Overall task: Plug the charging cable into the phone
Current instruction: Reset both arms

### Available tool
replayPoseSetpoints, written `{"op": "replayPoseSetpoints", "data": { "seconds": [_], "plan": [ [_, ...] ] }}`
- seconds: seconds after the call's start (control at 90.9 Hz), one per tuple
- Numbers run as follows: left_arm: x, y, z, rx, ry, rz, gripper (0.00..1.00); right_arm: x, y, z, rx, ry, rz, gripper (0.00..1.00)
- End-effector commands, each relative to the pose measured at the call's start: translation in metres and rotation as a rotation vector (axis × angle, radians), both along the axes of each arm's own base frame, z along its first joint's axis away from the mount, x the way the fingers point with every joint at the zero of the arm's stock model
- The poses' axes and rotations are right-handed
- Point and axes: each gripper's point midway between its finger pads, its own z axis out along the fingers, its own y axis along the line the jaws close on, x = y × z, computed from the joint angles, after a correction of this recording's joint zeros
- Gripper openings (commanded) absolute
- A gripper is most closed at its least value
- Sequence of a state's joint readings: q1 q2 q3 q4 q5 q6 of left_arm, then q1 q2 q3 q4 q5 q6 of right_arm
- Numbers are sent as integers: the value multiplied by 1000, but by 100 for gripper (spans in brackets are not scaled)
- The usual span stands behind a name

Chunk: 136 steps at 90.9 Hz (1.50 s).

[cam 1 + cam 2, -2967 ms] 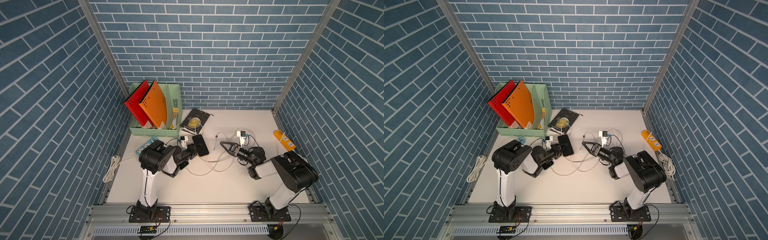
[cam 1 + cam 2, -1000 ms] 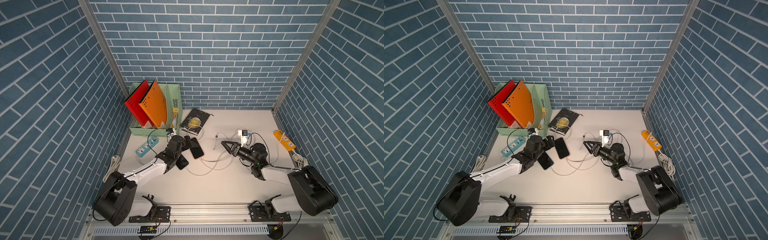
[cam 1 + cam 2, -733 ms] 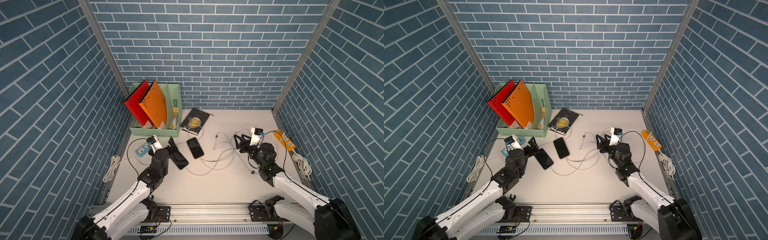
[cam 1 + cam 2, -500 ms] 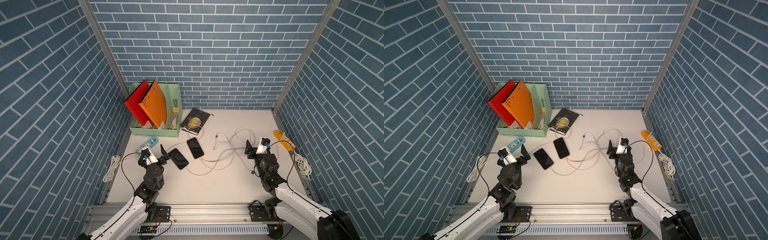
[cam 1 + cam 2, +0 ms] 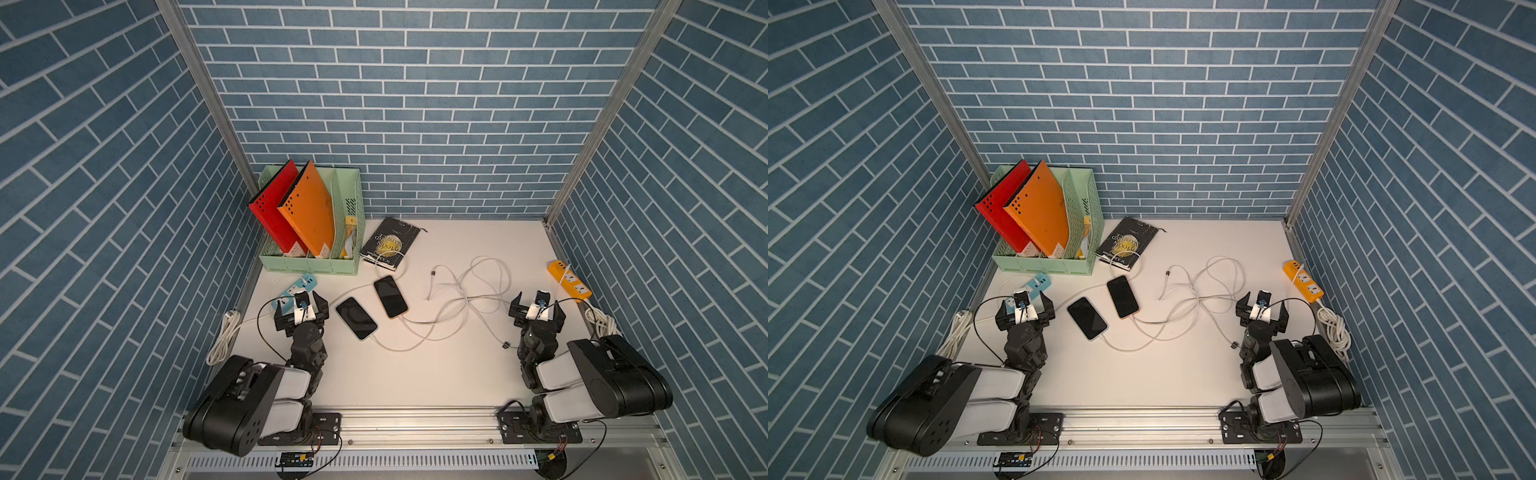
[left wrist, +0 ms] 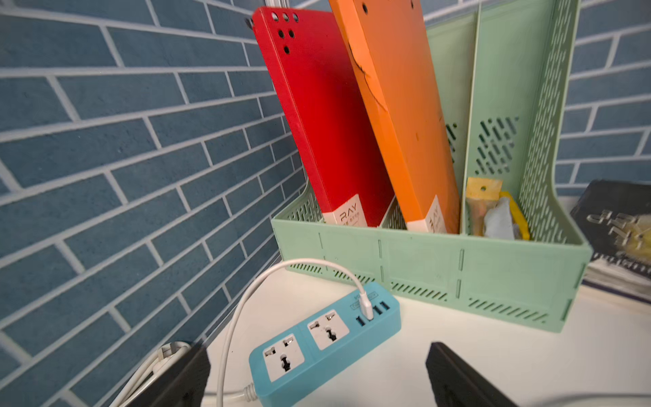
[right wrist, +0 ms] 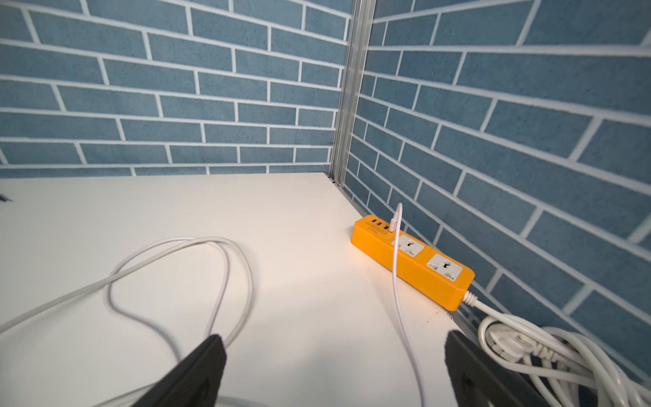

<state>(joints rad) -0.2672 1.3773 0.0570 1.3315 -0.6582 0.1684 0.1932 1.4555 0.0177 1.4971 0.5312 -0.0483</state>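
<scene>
A: Where's the black, orange-edged slab phone?
B: On the surface, between its middle and left edge, white charging cable seemingly seated. Your left and right jaws gape wide, empty. Snag the loops and you yank it out.

A green file rack is set in the far left corner of the table. A red folder and an orange folder are leaned in its compartments. A black book is laid just beside the rack. A blue power strip is placed before the rack. An orange power strip is placed along the right wall, with a coiled white cord near it.
</scene>
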Motion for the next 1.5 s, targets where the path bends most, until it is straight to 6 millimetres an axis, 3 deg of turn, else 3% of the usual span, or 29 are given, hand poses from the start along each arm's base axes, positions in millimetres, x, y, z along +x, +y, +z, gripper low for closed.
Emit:
{"op": "replayPoseSetpoints", "data": {
  "seconds": [0.0, 0.165, 0.275, 0.319, 0.363, 0.407, 0.594, 0.748, 0.957, 1.1, 1.265, 1.485],
  "plan": [
    [23, -7, 24, 11, -47, -27, 100, 8, 6, 27, 38, -109, 44, 99],
    [5, -6, 30, -25, -116, -113, 100, 19, 27, 22, -14, -77, 166, 99],
    [6, 3, 30, -88, -131, -146, 100, 27, 25, 9, 12, -35, 188, 99],
    [7, 5, 30, -93, -132, -142, 100, 30, 23, 16, 6, -61, 171, 99],
    [7, 5, 31, -97, -134, -144, 100, 36, 23, 3, 26, 0, 184, 100],
    [5, 6, 30, -100, -136, -141, 100, 37, 23, 9, 15, -23, 188, 100],
    [-7, 17, 35, -143, -196, -97, 100, 46, 23, 0, 25, 31, 177, 100],
    [-9, 3, 42, -173, -223, -192, 100, 45, 22, 1, 21, 25, 172, 100],
    [3, -4, 33, -216, -249, -268, 100, 45, 22, 1, 18, 27, 172, 100],
    [33, -22, 15, -202, -143, -376, 100, 44, 22, 1, 18, 25, 172, 100],
    [60, -20, -2, -228, -26, -365, 100, 46, 23, 0, 23, 32, 174, 100],
    [59, -21, -4, -231, -16, -370, 100, 48, 21, 0, 35, 32, 179, 100]
  ]
}}
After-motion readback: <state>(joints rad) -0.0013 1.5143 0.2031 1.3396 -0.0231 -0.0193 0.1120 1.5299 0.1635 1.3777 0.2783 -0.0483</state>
